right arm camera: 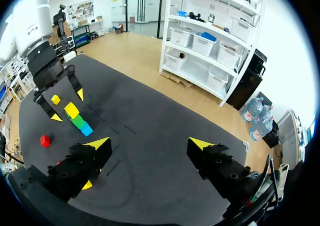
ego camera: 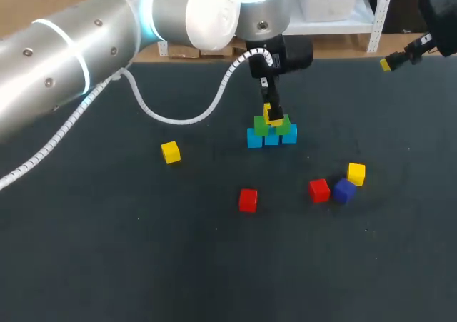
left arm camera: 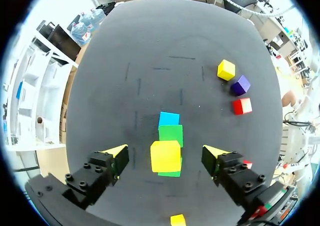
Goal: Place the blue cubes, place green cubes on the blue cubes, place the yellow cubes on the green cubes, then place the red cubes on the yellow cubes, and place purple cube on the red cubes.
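Hovering wide over the half-built stack

The left gripper (left arm camera: 166,154) hangs above the stack at the far middle of the table (ego camera: 107,250), its fingers spread wide on either side of a yellow cube (left arm camera: 165,156) without touching it. That cube sits on the green cubes (left arm camera: 171,134), which rest on the blue cubes (ego camera: 271,138). Nearer and to the right, a red cube (ego camera: 319,190), the purple cube (ego camera: 344,191) and a second yellow cube (ego camera: 356,173) cluster together. A second red cube (ego camera: 248,200) and a third yellow cube (ego camera: 170,152) lie apart further left. The right gripper (right arm camera: 150,145) is at the far right edge, fingers wide, holding nothing.
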`<state>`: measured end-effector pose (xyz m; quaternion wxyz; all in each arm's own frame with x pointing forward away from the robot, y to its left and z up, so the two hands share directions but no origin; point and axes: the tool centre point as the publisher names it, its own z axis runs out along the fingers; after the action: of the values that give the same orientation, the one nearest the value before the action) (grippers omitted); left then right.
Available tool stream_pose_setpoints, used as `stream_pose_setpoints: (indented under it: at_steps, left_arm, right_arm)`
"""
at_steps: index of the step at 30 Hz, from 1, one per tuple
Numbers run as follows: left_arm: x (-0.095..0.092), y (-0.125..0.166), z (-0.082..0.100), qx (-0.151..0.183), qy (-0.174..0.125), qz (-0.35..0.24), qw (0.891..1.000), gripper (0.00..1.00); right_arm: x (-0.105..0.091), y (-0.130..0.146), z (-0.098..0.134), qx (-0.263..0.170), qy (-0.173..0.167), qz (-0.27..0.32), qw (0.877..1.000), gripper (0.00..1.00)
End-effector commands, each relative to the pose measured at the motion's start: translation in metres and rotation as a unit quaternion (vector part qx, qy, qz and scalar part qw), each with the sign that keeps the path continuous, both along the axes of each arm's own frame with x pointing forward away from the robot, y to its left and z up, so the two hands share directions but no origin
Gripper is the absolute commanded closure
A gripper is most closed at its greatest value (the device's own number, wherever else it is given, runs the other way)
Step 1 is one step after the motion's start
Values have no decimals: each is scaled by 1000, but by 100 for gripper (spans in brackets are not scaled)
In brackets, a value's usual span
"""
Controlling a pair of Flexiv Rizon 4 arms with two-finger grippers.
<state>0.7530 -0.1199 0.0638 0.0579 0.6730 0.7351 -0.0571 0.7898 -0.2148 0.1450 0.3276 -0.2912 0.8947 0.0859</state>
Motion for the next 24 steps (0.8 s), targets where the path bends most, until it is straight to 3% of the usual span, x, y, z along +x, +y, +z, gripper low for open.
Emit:
stream_pose_setpoints:
  at_steps: [1,8,12,24]
  left_arm:
    - [0,9,11,-11,-4,10,1000,0]
    - [-6,36,31,-33,-14,36,999,0]
    - [-7,42,32,-34,-15,38,999,0]
    - [-2,5,21,8,-10,-27,1000,0]
  right_arm:
    - [-1,0,0,-1,0,-1,1000,0]
    - [-1,0,0,-1,0,-1,1000,0]
    - [-1,0,0,-1,0,-1,1000,0]
    - [-1,0,0,-1,0,-1,1000,0]
